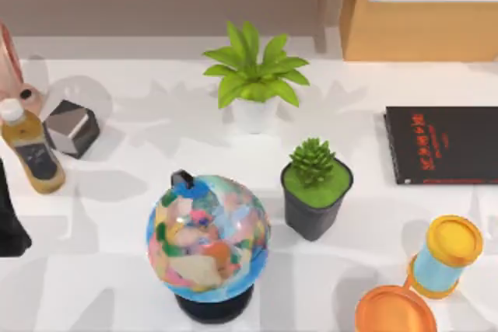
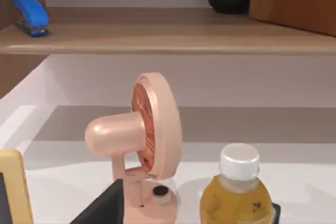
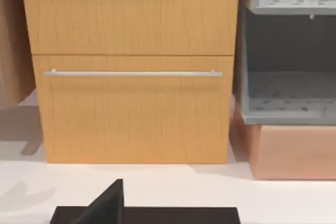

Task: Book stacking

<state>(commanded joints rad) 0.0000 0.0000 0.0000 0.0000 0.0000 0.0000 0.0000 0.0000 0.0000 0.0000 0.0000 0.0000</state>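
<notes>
Matt black book (image 1: 443,144) cover, pale wood-grain cabinet (image 3: 131,66) with brushed metal handle (image 3: 131,73), glossy plastic fan (image 2: 147,135), smooth white table (image 1: 124,192)

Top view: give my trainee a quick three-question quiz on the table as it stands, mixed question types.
1. True or false: the black book lies flat at the table's right side.
2. Multiple choice: what stands nearest the globe? A. the dark pot with the small green succulent; B. the leafy plant in the white pot; C. the yellow-capped jar.
3. Fill in: the juice bottle has a ___ cap.

Key: 1 true; 2 A; 3 white.
</notes>
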